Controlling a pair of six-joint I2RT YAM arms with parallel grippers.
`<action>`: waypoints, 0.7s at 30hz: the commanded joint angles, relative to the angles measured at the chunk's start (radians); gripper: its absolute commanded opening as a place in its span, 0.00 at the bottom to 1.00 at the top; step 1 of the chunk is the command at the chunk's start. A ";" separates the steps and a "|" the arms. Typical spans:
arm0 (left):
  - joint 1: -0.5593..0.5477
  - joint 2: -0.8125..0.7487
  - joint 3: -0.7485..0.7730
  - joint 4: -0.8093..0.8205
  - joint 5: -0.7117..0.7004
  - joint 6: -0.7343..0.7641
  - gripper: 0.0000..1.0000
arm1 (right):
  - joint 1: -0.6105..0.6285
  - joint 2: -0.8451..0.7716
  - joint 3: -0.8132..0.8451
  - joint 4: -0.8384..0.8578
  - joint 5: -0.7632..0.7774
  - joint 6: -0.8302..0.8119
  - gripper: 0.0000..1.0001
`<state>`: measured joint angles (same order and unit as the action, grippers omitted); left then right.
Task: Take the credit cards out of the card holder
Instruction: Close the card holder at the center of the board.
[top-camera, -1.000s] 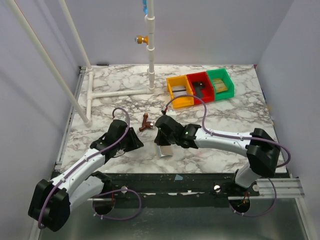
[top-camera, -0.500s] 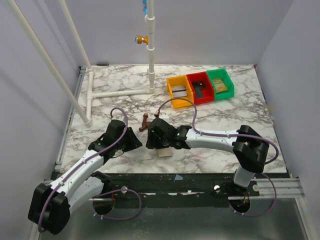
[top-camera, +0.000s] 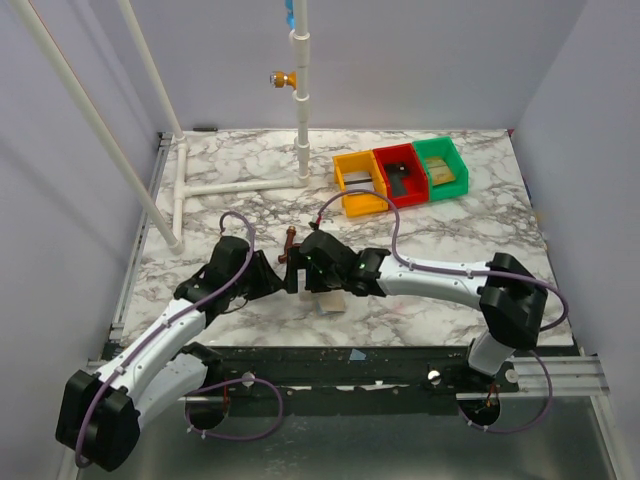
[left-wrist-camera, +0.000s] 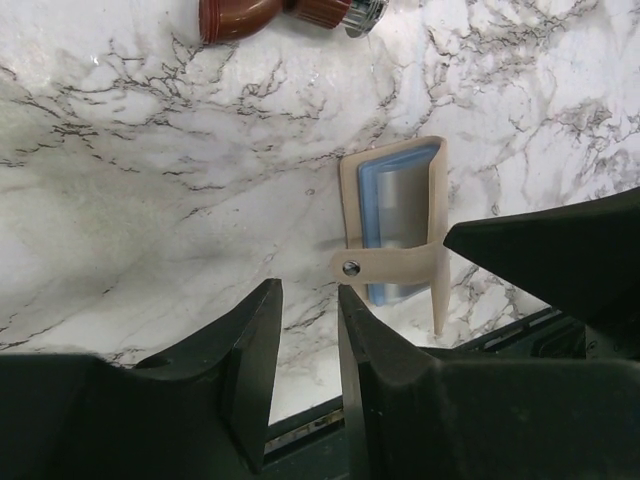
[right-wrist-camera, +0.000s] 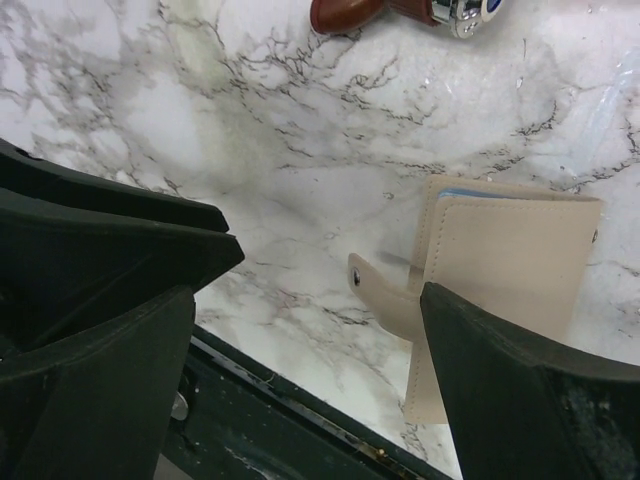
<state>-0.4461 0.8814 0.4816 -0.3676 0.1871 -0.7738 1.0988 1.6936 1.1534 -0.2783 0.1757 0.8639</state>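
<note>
The card holder (left-wrist-camera: 352, 190) is a beige wallet lying on the marble near the front edge, its snap strap (left-wrist-camera: 385, 265) loose. A blue and grey credit card (left-wrist-camera: 400, 200) shows inside it; a thin blue edge (right-wrist-camera: 470, 192) peeks out in the right wrist view. My right gripper (right-wrist-camera: 308, 300) hangs wide open just above it, one finger (right-wrist-camera: 520, 380) over the holder (right-wrist-camera: 510, 265), nothing held. My left gripper (left-wrist-camera: 308, 290) stands close on the left with a narrow open gap, empty. From above the holder (top-camera: 331, 304) lies under the right gripper (top-camera: 305, 275), the left gripper (top-camera: 272, 282) beside it.
A brown pipe fitting with a chrome end (top-camera: 291, 245) lies just behind the grippers. Yellow (top-camera: 360, 183), red (top-camera: 400, 175) and green (top-camera: 441, 166) bins stand at the back right. A white pipe frame (top-camera: 240, 187) rises at the back left. The table's front edge (right-wrist-camera: 300, 400) is close.
My right gripper went from shut to wide open and shifted left over the holder. The left gripper rose slightly.
</note>
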 joint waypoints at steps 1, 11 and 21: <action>0.006 -0.019 0.042 -0.008 0.007 0.019 0.32 | 0.008 -0.060 0.019 -0.005 0.063 -0.010 1.00; 0.007 -0.041 0.099 -0.013 0.011 0.054 0.40 | 0.006 -0.220 -0.042 -0.007 0.201 -0.045 1.00; 0.005 -0.094 0.184 -0.022 -0.003 0.116 0.99 | -0.045 -0.441 -0.141 -0.007 0.356 -0.092 1.00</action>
<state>-0.4461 0.8234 0.6121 -0.3843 0.1909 -0.7033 1.0782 1.3384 1.0512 -0.2817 0.4156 0.8089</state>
